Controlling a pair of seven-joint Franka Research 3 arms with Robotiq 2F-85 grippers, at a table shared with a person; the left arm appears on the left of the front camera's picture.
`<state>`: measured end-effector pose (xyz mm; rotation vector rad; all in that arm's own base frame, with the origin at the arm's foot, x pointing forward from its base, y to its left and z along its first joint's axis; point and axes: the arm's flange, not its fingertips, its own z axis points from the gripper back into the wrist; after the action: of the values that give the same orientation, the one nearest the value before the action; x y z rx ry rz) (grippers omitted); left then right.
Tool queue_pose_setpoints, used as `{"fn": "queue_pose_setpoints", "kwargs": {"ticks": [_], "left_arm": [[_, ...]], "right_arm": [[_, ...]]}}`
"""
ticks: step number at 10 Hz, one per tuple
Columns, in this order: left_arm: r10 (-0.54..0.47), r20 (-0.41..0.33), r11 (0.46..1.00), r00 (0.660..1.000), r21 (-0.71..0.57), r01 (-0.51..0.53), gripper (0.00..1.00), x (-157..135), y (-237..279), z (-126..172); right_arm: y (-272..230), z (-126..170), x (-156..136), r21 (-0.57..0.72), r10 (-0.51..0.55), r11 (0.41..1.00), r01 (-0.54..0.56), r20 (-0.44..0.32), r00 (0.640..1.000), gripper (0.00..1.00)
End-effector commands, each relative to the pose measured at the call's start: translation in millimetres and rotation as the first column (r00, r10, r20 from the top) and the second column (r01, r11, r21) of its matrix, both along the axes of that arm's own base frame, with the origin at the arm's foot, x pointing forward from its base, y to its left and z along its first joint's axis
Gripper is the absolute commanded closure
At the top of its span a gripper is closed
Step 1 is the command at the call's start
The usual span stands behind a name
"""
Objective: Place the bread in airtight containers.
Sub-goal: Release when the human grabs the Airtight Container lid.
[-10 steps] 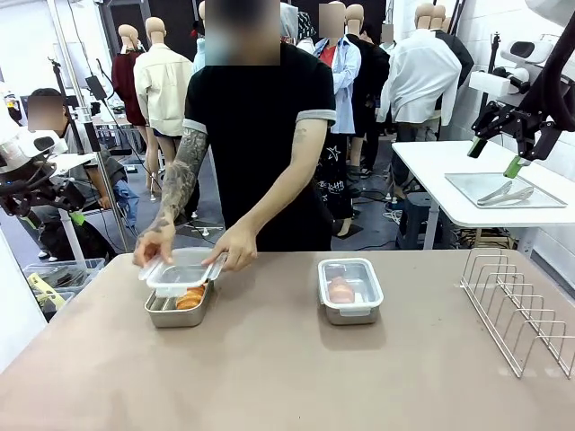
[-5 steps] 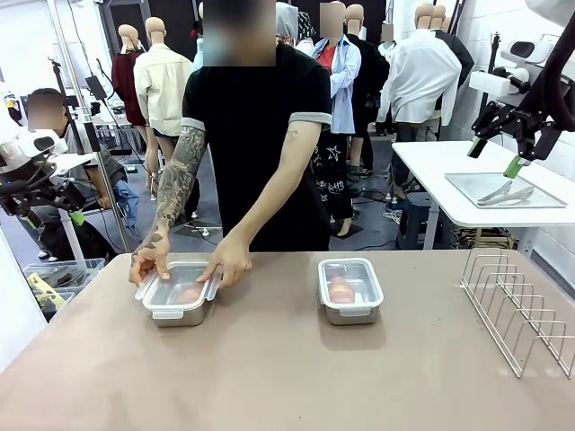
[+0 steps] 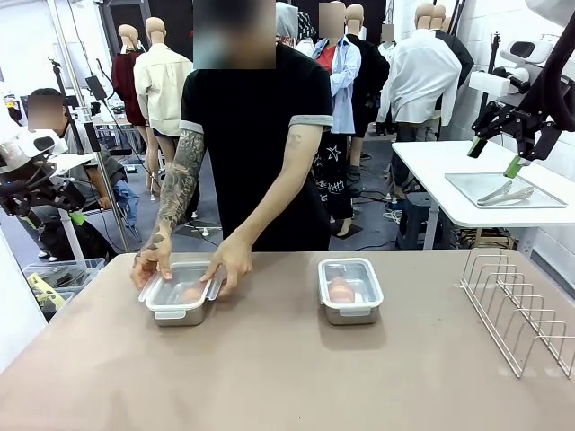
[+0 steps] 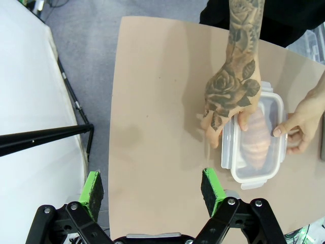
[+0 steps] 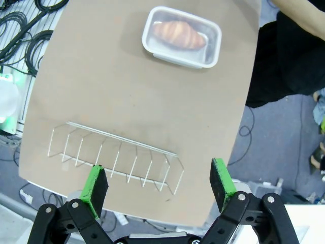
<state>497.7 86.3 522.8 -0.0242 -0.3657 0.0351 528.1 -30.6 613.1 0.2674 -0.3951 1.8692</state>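
Golden-brown ridged croissant (image 5: 179, 34) showing through clear lid (image 5: 183, 35) of silvery steel tin (image 3: 350, 290). Second croissant (image 4: 255, 141) looking paler, pinkish-tan under its clear lid (image 4: 254, 142). Tan-brown table (image 3: 287, 368) lying beneath. Bright green pads (image 5: 95, 184) tipping black gripper fingers. Silver wire rack (image 3: 521, 305) gleaming.

The left tin's (image 3: 178, 308) clips stuck out beside the person's hands, so I could tell its lid (image 4: 256, 147) wasn't latched; the croissant (image 4: 253, 142) beneath was blurred.
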Motion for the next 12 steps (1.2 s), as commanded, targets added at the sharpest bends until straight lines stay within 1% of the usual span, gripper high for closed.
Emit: {"fn": "queue_pose_setpoints", "kwargs": {"ticks": [1,12], "left_arm": [[0.006,0.003,1.0,1.0,0.0,-0.006,0.0,-0.4,0.2,1.9],[0.006,0.003,1.0,1.0,0.0,-0.006,0.0,-0.4,0.2,1.9]], "right_arm": [[1.1,-3.8,-3.1,0.004,-0.002,1.0,0.002,0.002,1.0,0.0],[1.1,-3.8,-3.1,0.004,-0.002,1.0,0.002,0.002,1.0,0.0]]}}
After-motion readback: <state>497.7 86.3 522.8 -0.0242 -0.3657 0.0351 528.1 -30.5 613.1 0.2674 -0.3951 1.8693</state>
